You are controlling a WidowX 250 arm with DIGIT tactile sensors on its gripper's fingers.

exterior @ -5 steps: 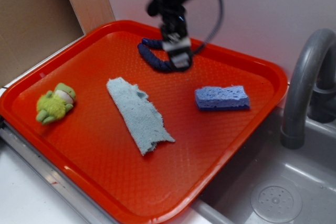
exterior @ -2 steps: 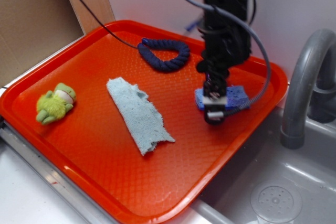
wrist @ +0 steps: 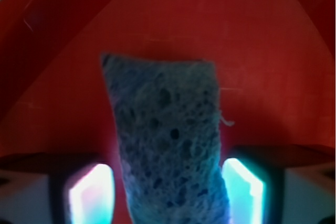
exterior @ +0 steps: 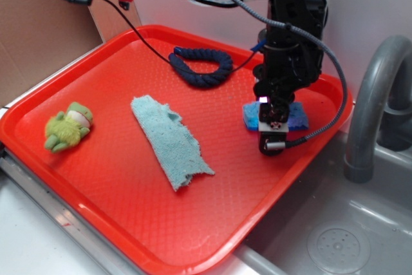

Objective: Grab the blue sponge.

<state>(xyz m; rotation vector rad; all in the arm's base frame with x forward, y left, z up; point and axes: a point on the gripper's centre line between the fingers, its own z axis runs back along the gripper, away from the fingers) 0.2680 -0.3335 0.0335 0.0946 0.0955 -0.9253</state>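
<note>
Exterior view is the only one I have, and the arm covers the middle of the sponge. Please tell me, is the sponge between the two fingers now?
Observer: Yes. In the wrist view the blue sponge runs between both fingers, one on each long side.
Operator: Do the fingers press it already?
Observer: The right finger looks against the sponge's edge; the left one seems to have a thin gap. I cannot tell if it is squeezed.
Operator: Is the sponge straight in the gripper?
Observer: Not quite. In the wrist view it leans a little, its far end shifted to the left, over the red tray.
</note>
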